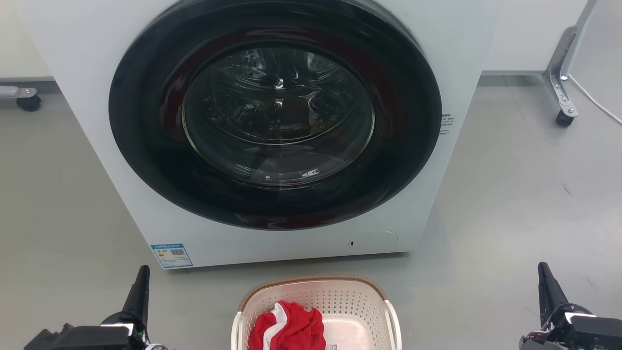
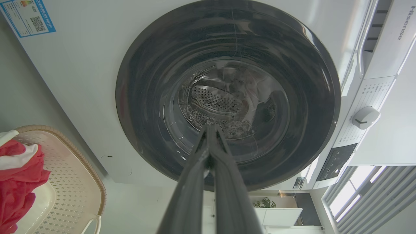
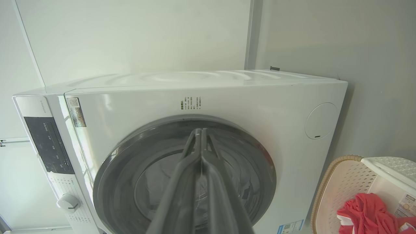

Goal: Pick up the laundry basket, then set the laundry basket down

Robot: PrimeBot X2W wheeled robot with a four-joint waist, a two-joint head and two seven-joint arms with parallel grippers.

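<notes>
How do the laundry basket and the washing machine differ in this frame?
The laundry basket is small, low and cream with perforated walls and a brown rim; the washing machine is far larger, with solid white panels and a dark round door. The laundry basket is open-topped, showing a red and white garment; the washing machine's door is shut. Both stand on the grey floor.

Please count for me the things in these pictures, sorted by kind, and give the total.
Washing machine: 1
Laundry basket: 1
Bundle of red and white cloth in the basket: 1
Left gripper and right gripper, fingers shut: 2
Left caster wheel and right caster wheel: 2
Total: 7
</notes>
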